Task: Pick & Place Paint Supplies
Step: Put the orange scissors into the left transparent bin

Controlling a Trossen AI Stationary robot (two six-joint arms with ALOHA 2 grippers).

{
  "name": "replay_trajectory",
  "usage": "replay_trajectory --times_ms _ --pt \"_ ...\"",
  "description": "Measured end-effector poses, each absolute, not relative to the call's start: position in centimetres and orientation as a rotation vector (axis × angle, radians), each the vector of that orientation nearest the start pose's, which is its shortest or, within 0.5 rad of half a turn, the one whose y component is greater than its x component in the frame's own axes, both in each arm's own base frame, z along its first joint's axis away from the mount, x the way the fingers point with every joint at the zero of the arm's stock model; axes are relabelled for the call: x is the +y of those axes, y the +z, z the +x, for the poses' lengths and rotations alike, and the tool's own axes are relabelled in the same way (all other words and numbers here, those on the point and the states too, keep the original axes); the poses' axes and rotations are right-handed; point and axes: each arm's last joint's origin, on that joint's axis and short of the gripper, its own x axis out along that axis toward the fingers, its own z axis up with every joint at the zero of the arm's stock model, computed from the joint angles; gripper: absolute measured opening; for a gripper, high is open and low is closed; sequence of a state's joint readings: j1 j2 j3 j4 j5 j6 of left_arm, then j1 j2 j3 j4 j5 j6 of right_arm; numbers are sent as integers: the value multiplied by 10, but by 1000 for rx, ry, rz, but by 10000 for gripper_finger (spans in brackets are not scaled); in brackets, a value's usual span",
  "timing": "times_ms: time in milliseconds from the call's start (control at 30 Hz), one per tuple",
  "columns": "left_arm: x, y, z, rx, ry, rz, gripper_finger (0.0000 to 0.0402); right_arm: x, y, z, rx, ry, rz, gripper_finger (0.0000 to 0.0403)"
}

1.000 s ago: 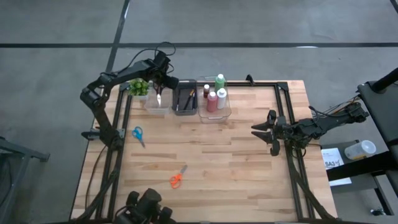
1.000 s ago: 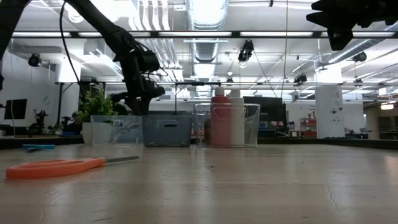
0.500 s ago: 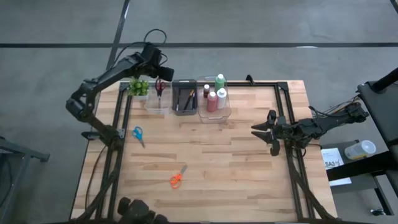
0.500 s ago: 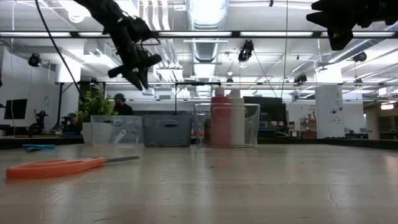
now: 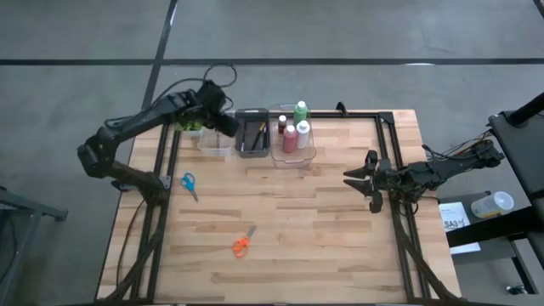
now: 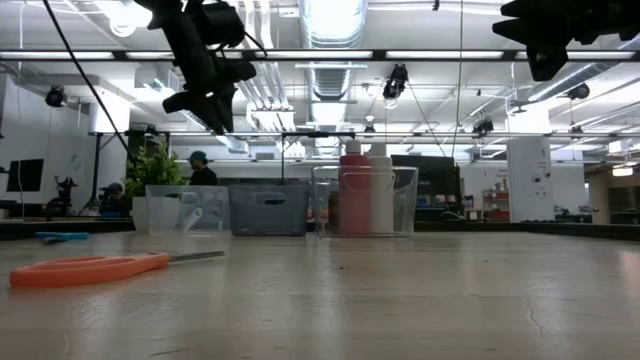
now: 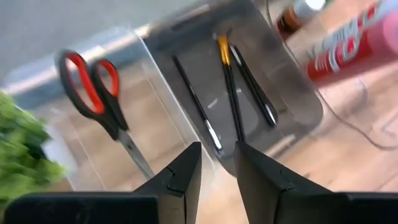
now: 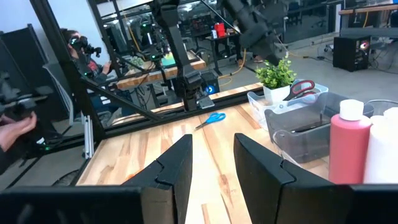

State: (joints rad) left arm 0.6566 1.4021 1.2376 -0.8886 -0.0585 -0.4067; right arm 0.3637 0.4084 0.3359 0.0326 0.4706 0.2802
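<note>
Above the clear bin's [image 5: 214, 141] rim, left end effector [image 5: 223, 121] hovers.

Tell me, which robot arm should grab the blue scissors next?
Probably the left arm. Its left gripper hangs empty above the clear bin, on the same side of the table as the blue scissors. The right gripper waits near the table's far right edge, well away from them.
</note>
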Motion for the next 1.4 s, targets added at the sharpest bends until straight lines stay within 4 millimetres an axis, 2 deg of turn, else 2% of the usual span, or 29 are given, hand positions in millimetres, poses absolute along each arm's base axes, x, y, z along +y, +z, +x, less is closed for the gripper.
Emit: replay_trajectory --times_ms 367,667,867,1033,1200,1400 --pt "129 276 236 995 720 -651 106 30 247 117 21 -111 264 116" --pt "90 274 253 1023 619 -629 106 30 247 117 21 -111 264 116" --pt "68 274 260 1017 610 -662 106 30 247 117 21 -111 264 116" --pt "48 274 265 988 644 -720 106 30 247 117 21 -111 264 116" --pt "27 274 275 881 663 -776 106 30 247 117 21 -111 264 116" --pt "0 258 277 830 668 -913 106 30 247 117 21 -111 264 116"
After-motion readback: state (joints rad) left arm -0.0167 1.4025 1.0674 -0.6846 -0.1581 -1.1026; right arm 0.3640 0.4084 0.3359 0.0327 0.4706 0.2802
